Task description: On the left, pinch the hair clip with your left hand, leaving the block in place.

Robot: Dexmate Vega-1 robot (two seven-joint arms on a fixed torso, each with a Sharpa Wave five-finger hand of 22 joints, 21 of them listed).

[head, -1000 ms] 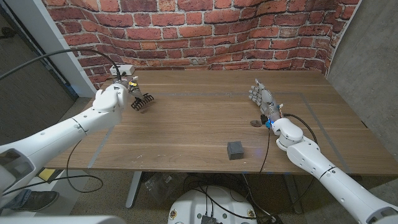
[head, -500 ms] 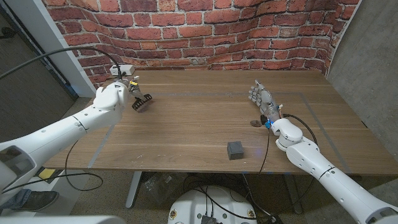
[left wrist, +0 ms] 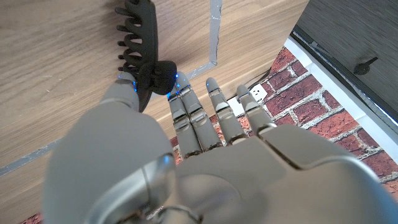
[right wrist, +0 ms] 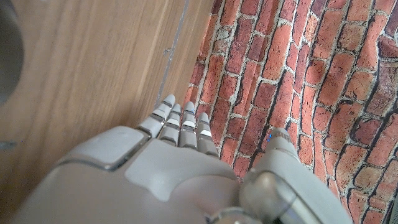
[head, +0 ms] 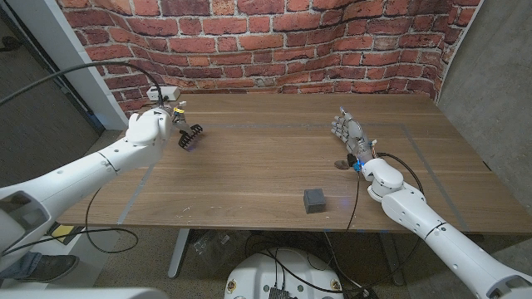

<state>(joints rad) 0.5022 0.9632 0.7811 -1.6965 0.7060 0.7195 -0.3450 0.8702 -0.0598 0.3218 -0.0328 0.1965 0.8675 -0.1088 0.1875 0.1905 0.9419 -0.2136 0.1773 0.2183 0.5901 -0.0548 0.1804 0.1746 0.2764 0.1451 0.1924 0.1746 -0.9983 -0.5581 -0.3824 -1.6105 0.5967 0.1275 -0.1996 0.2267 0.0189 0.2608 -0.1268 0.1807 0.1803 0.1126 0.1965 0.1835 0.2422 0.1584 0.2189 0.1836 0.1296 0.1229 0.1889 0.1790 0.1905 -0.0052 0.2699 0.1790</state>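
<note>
Backdrop: brick wall behind wooden worktop [head: 249, 166]
Left robot hand [head: 150, 126]: pinches black hair clip [head: 191, 136] (raised off worktop)
Right robot hand [head: 351, 133]: empty, fingers straight
Block [head: 314, 200]: on worktop

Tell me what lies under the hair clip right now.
Bare wooden table shows beside the hair clip, which the left hand pinches. The left wrist view shows wood grain and a tape line past it. Whether the clip's teeth touch the table cannot be told.
</note>
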